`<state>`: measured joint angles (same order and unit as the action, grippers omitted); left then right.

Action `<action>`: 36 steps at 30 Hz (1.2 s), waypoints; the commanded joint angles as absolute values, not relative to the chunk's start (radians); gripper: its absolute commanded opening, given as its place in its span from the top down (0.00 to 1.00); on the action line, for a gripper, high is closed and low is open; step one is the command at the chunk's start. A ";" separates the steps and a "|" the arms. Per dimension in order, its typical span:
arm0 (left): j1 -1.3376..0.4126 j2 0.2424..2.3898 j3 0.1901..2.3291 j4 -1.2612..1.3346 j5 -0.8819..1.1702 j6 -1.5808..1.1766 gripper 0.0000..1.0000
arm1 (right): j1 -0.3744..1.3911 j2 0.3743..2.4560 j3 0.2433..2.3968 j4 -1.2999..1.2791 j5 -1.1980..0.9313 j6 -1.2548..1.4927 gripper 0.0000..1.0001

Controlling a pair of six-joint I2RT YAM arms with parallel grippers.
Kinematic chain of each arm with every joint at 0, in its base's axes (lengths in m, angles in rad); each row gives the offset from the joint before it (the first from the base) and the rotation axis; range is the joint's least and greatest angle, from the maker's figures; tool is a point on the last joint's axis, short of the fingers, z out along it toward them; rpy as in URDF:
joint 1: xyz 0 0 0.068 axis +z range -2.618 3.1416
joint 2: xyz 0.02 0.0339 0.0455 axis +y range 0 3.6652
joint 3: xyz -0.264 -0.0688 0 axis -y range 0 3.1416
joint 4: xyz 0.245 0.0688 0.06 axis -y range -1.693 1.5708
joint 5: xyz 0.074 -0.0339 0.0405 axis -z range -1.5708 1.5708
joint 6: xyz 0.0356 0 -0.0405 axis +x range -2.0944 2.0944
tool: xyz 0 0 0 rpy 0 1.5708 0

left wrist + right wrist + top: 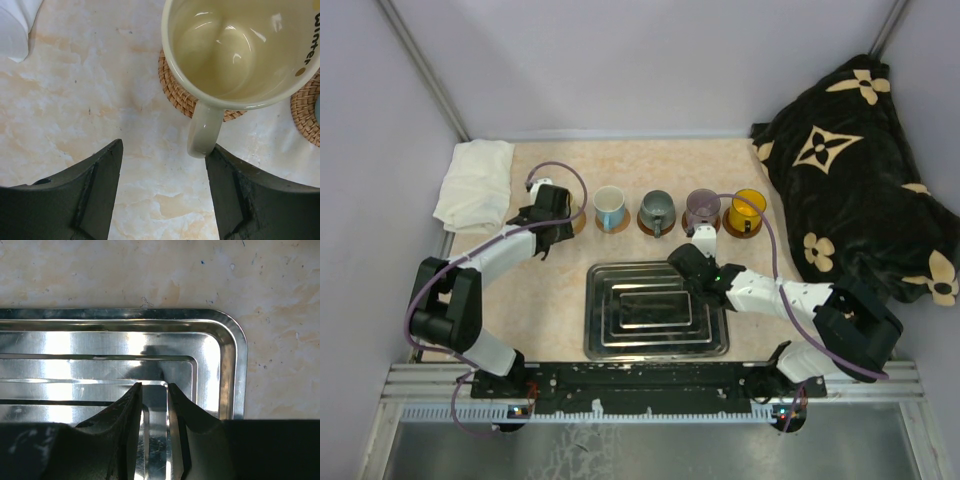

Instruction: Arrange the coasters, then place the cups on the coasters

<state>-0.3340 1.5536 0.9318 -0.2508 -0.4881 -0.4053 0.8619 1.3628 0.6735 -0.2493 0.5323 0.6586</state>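
The left fingers (95, 190) are spread, released, flanking the handle of the cream cup (235, 50), which is seated on a coaster (175, 92) (hidden from above by the wrist). The right fingers (130, 410) are pinched empty low over the tray (230, 340); four more cups (658, 210) are seen only overhead.

Bright even light, soft shadows, glare on tray (234, 365)
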 commanded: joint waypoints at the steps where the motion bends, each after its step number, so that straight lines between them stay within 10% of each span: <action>1: -0.336 1.552 0.956 -0.285 -0.514 -0.417 0.28 | 0.866 1.355 0.673 -0.218 0.555 0.675 0.72; 18: -0.336 1.475 0.944 -0.235 -0.422 -0.374 0.26 | 0.866 1.333 0.669 -0.220 0.566 0.676 0.72; 27: -0.337 1.284 0.908 -0.198 -0.342 -0.352 0.06 | 0.866 1.217 0.635 -0.201 0.627 0.645 0.69; 36: -0.337 1.100 0.867 -0.248 -0.399 -0.378 0.01 | 0.734 1.066 0.686 -0.271 0.703 0.548 0.44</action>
